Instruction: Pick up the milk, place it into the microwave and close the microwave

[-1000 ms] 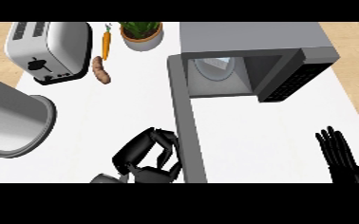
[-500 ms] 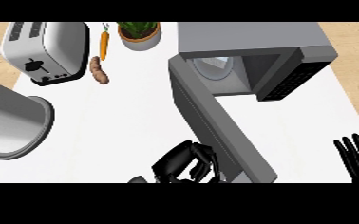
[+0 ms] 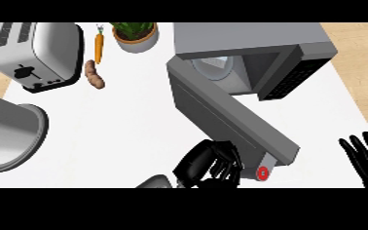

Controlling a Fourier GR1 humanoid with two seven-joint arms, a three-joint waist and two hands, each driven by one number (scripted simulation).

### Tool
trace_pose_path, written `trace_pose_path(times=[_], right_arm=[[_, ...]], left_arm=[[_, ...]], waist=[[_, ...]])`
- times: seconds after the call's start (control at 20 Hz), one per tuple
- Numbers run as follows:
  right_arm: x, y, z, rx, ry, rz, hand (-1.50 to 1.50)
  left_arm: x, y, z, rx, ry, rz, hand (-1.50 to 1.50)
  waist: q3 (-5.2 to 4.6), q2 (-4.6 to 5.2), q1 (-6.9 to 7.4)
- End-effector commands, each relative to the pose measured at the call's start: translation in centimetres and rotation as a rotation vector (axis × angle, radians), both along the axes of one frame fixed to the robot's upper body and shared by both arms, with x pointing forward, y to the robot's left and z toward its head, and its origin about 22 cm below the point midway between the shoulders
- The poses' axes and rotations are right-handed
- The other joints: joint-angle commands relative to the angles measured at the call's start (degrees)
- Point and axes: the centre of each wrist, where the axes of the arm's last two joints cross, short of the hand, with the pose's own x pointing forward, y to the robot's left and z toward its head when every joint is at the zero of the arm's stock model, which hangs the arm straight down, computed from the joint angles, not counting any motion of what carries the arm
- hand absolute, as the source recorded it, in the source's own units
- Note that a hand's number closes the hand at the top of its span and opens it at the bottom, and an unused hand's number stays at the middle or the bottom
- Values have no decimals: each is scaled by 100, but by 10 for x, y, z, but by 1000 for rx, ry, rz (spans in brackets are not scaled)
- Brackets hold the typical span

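Note:
The grey microwave point(image 3: 251, 39) stands at the back right with its door point(image 3: 230, 117) swung partly out, angled toward the lower right. Inside the cavity a pale rounded shape point(image 3: 214, 69) shows; I cannot tell whether it is the milk. My left hand point(image 3: 208, 164) is at the bottom centre, its relaxed fingers against the outer face of the door near its free end and holding nothing. A small red disc point(image 3: 263, 173) shows at the door's tip beside that hand. My right hand point(image 3: 357, 153) rests open at the right edge, fingers up.
A silver toaster point(image 3: 39, 53) stands at the back left. Beside it lie a carrot point(image 3: 99, 46) and a brown potato point(image 3: 94, 75), with a potted plant point(image 3: 135, 35) behind. A large grey round vessel point(image 3: 18, 131) sits at the left edge.
The door has swung from pointing straight toward me to angling rightward, toward the microwave. My left hand moved right with its free end. The right hand sank toward the lower right corner.

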Motion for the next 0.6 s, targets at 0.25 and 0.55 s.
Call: trace_pose_path(times=[0.25, 0.55], right_arm=[[7, 17, 35, -2, -31, 140, -150], [10, 26, 50, -12, -35, 154, -150]], left_arm=[[16, -30, 29, -42, -77, 105, 150], [49, -35, 53, -105, -112, 225, 150]], waist=[[-12, 51, -319], [-14, 115, -495]])
